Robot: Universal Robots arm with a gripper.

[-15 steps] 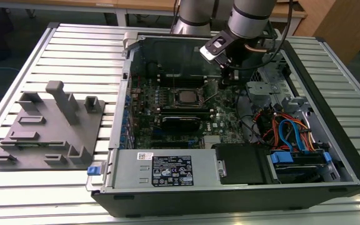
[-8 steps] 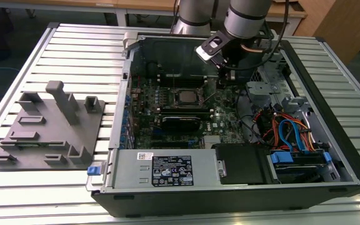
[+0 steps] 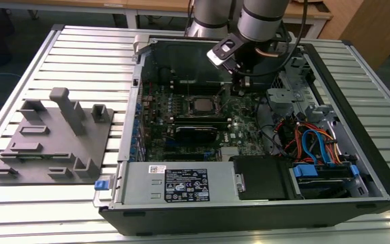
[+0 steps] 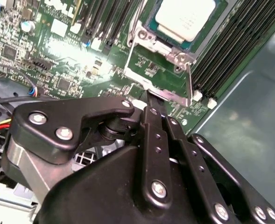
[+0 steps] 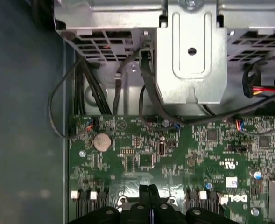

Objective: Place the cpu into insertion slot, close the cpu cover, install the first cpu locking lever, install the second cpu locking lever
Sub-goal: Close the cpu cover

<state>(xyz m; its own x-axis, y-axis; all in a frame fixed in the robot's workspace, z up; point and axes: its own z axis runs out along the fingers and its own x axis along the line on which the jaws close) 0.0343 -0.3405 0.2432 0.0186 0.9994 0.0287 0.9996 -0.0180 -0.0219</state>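
Black matte linkage bars studded with bright screw heads make up the gripper (image 4: pixel 153 105) in the second wrist view. Its slim jaws are pressed together, and their tips meet the near edge of the cpu cover (image 4: pixel 130 56). That cover is a thin frame of shiny stamped metal with a square window. It is swung open off the insertion slot (image 4: pixel 176 56), and green board shows through the window. The cpu (image 4: pixel 186 18) lies seated in the slot, its smooth pale silver top facing up, with long black memory slots (image 4: pixel 230 46) just beside it.

In the first wrist view the jaws (image 5: pixel 149 189) show only a hairline seam between them. They hang over the glossy green motherboard (image 5: pixel 142 158), which carries a round silver coin cell (image 5: pixel 101 141). Beyond the board stands a folded sheet-metal drive cage (image 5: pixel 188 60).

In the exterior view the grey, tube-shaped arm (image 3: pixel 259 20) comes down steeply into the open black computer case (image 3: pixel 378 168). Its gripper (image 3: pixel 239 89) is near the cpu (image 3: pixel 200 104), on the exterior view's right of it. The case rests on a ribbed, slatted metal surface (image 3: pixel 79 51). A grey moulded fixture (image 3: pixel 53 142) lies well apart on the exterior view's left.
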